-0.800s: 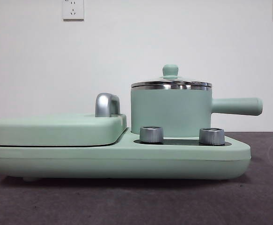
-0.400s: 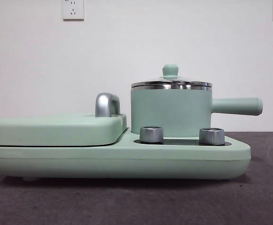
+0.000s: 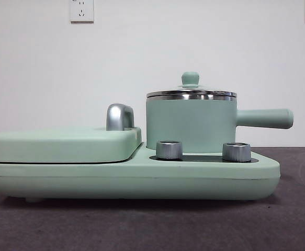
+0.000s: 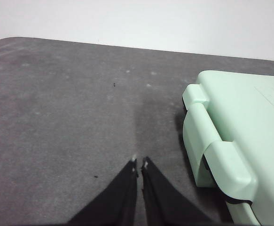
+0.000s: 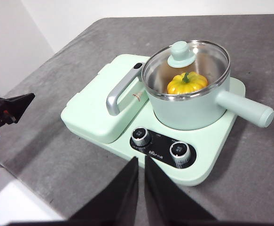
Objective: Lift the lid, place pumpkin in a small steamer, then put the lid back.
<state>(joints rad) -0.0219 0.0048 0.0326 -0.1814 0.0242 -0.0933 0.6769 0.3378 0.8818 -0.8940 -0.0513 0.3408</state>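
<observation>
Mint appliance base (image 3: 142, 178) with two silver knobs (image 3: 169, 150) on grey table (image 3: 142, 225)

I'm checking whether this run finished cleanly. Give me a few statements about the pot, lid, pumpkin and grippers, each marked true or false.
1. The lid sits on the small steamer. True.
2. The pumpkin lies on the table beside the appliance. False: it is inside the small steamer, seen through the glass lid.
3. The right gripper is clamped on the lid's knob. False: it is shut on nothing, back from the appliance base.
4. The left gripper is shut over bare table, holding nothing. True.
5. The steamer's long handle points toward the flat hinged cover. False: it points away from it.
</observation>
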